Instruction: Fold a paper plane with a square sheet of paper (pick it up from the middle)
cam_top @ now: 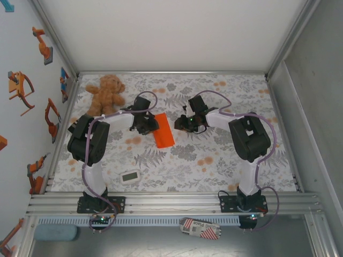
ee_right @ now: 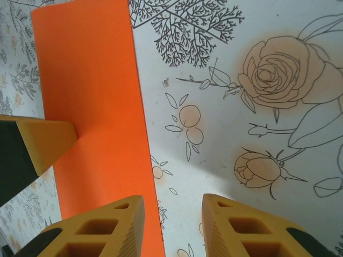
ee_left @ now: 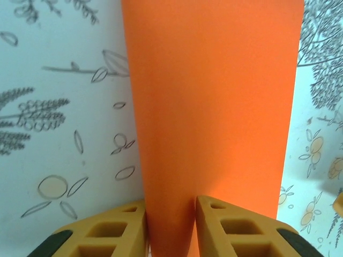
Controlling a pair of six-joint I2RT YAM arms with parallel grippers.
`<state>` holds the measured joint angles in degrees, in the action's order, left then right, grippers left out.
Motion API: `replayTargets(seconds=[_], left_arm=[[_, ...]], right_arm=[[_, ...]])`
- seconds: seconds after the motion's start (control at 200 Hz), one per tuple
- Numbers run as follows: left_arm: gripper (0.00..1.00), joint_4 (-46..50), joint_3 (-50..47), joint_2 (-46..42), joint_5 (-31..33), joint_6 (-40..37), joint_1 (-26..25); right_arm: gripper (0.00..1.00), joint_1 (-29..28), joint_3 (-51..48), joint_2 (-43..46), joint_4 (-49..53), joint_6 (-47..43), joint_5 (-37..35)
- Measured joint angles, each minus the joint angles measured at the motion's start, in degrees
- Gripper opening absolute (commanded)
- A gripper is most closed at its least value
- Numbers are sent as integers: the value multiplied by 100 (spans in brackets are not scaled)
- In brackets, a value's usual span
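Sheet: the square sheet of paper is already creased down to a narrow orange rectangle. It lies flat on the tabletop between the two arms, nearer the left one.
Left claw: the left claw sits low at the middle of the strip's left long edge. Its jaws are partly apart with flat paper showing in the gap, so it is released, not pinching.
Right claw: the right claw is released and empty. One finger is over the strip's long edge, the other over bare tabletop.
Weight: very light, by the look of it; a nudge would likely slide it.
Stiffness: thin and limp, doubled layers a little firmer along the crease.
Surface: smooth, so probably slippery on the printed cloth.
Fragility: crumples or tears readily, so hard squeezing would spoil the folds.
Where to hold: pin the middle with one claw and lift a long edge with the other.
Bystanders: the teddy bear and the white timer sit well apart from the paper.
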<state>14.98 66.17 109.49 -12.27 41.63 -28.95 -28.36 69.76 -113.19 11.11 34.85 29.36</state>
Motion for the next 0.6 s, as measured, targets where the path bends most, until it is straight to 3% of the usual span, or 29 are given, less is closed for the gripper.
replayTargets(seconds=[0.245, 0.596], left_arm=[[26, -557, -55, 4, -247, -411, 0], [29, -535, 87, 203, -658, -949, 0]], right_arm=[[33, 0, -116, 63, -85, 2, -81], [33, 24, -337, 306, -363, 114, -173]])
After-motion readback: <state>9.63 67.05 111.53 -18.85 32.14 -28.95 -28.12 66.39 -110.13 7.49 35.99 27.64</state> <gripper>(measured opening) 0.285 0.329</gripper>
